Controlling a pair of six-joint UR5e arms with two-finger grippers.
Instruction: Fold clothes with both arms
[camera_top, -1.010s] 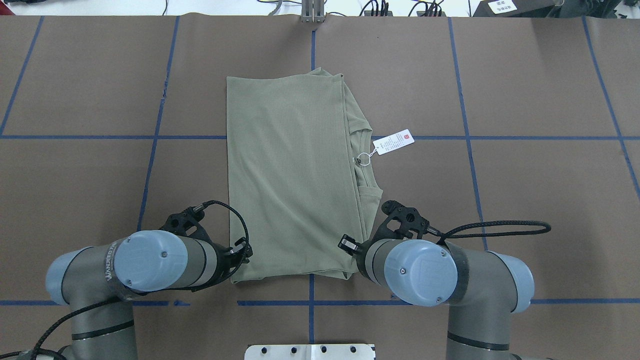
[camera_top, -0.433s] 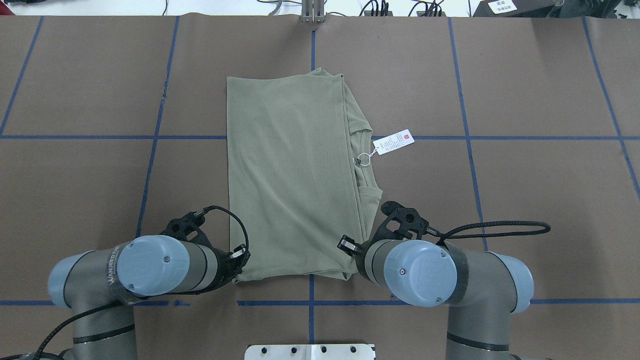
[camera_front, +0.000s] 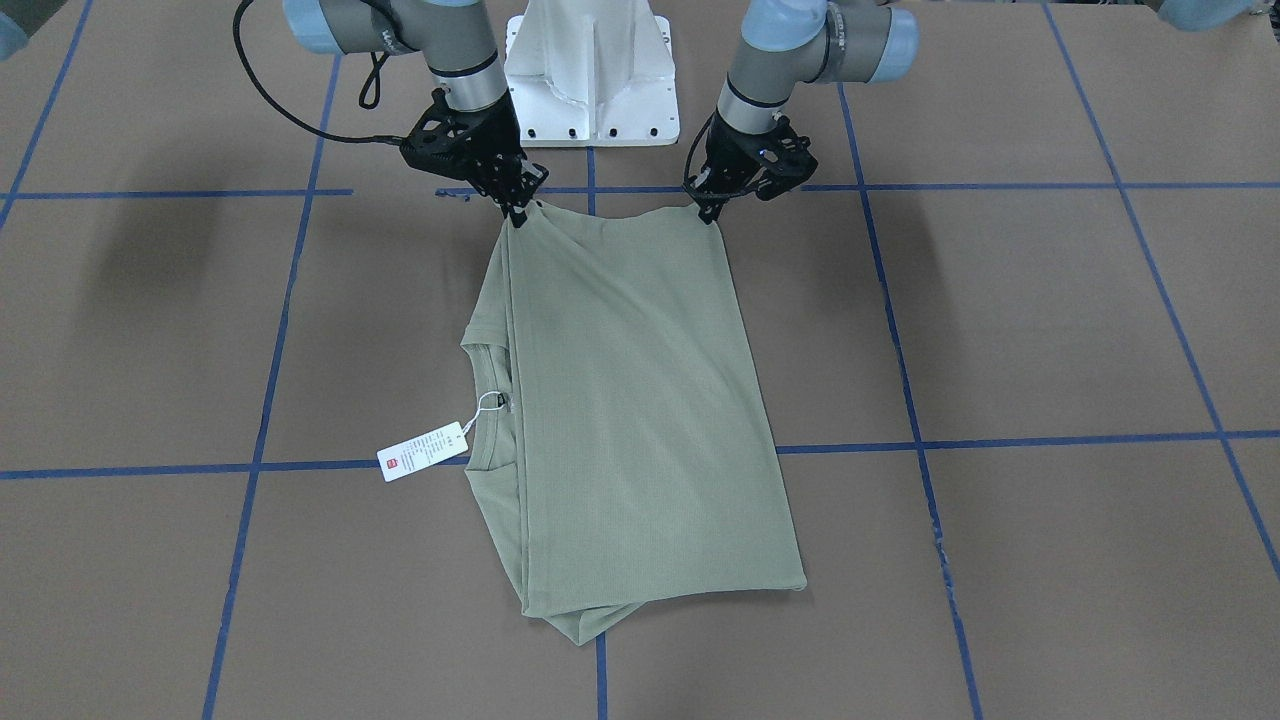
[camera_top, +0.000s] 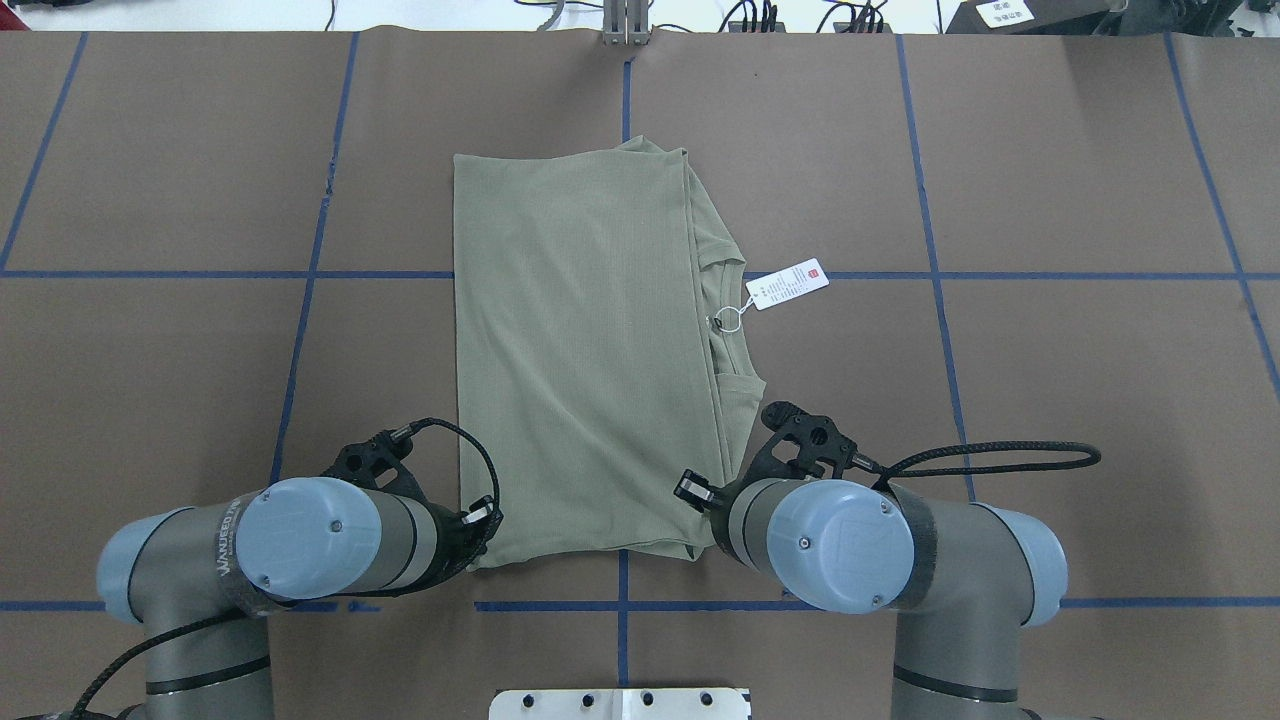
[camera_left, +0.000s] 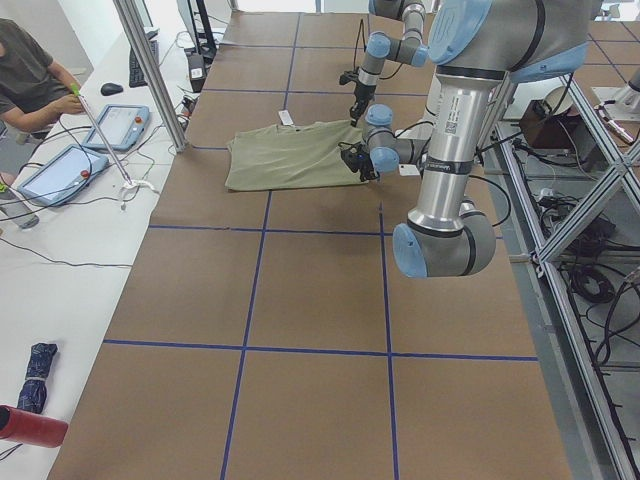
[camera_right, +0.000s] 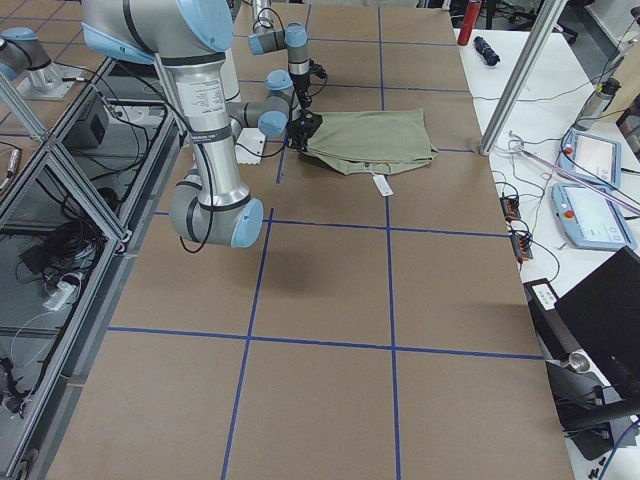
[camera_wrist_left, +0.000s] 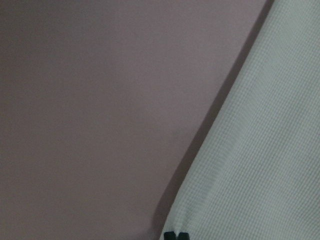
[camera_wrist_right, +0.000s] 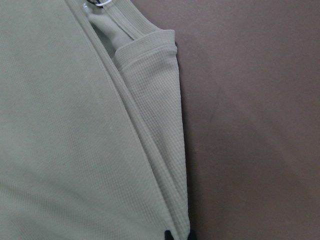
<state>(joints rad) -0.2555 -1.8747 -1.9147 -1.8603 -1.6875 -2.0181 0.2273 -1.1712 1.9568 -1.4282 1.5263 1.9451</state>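
Two near corners of the shirt (camera_top: 580, 350) are clamped by jaws, left arm (camera_top: 300, 530) and right arm (camera_top: 840, 545) alike; its long axis is laid straight away from both.

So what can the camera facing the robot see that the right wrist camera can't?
Only the front one shows the whole shirt, its white hang tag and the left claw. Only the wrist one shows the knit weave and ribbed band up close. Both show the right claw pinching the shirt on the brown table.
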